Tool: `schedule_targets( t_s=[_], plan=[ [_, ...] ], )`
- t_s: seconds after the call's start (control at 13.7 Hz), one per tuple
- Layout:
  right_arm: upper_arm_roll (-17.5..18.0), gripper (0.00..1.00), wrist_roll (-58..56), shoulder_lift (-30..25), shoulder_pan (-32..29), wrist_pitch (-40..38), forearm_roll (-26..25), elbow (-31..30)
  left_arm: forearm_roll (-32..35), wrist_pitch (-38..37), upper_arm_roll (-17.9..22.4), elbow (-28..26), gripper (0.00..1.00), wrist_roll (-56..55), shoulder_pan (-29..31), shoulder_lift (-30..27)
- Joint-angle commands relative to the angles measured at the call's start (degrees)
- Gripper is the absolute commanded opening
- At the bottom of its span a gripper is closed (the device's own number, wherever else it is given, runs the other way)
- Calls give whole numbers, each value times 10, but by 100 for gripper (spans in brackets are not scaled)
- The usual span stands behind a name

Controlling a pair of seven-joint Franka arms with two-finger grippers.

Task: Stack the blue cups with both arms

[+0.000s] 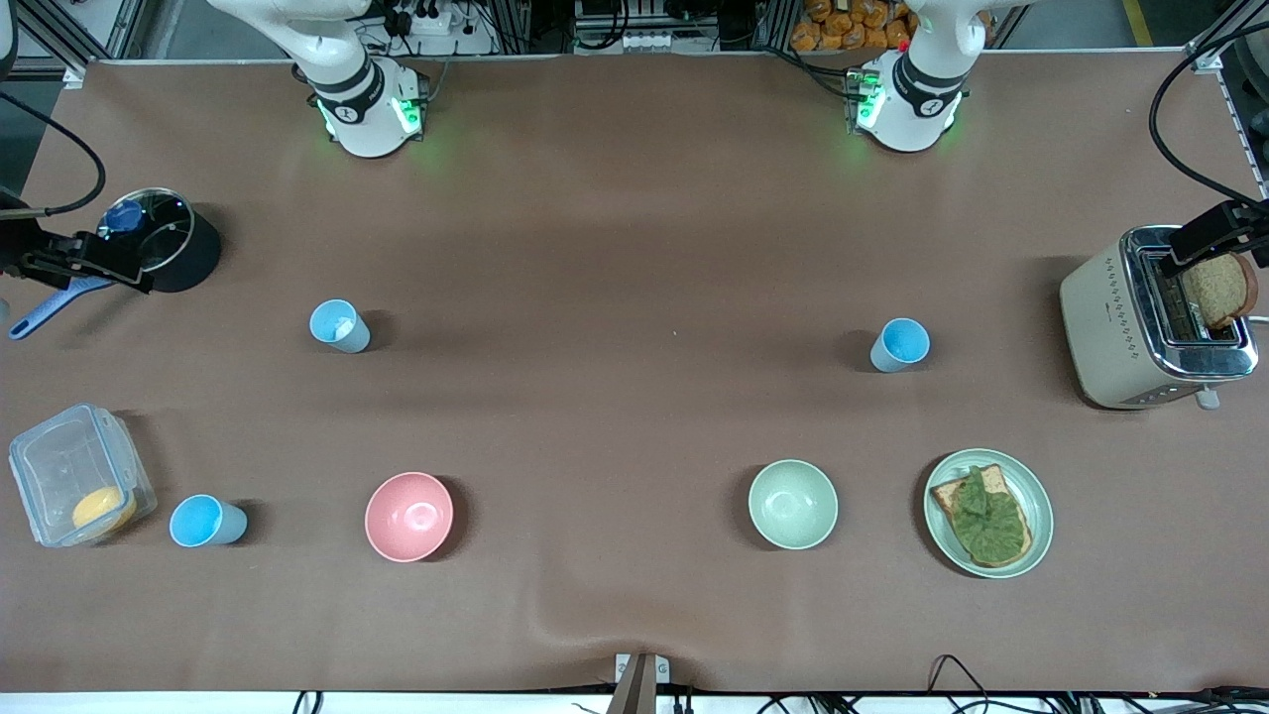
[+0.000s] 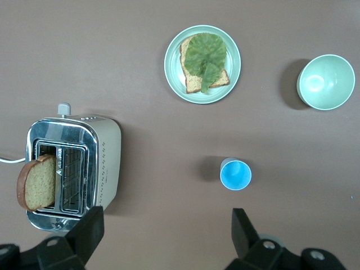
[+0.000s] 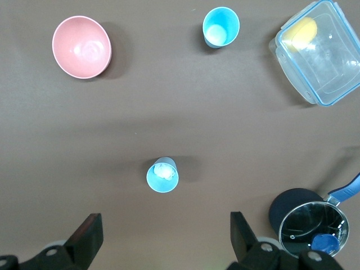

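Observation:
Three light-blue cups stand upright and apart on the brown table. One cup [image 1: 339, 325] is toward the right arm's end and shows in the right wrist view [image 3: 162, 175]. A second cup [image 1: 206, 522] stands nearer the front camera beside a clear container, and also shows in the right wrist view [image 3: 221, 27]. The third cup [image 1: 900, 345] is toward the left arm's end and shows in the left wrist view [image 2: 235, 174]. My left gripper [image 2: 167, 218] is open and empty, high over the table between the toaster and the third cup. My right gripper [image 3: 164, 219] is open and empty, high over the table beside the first cup.
A pink bowl [image 1: 408, 516] and a pale green bowl [image 1: 792, 504] sit nearer the front camera. A plate [image 1: 1041, 496] holds toast with lettuce. A toaster [image 1: 1120, 327] with bread stands at the left arm's end. A clear container [image 1: 59, 466] and a black pot [image 1: 193, 258] stand at the right arm's end.

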Motion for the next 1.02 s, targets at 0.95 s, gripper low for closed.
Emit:
schedule_targets(
  t_s=[0.95],
  plan=[
    [4,100,1,-24,15,78,-4,-98,8,25,-4,-2,100,-9,0,-11]
  ],
)
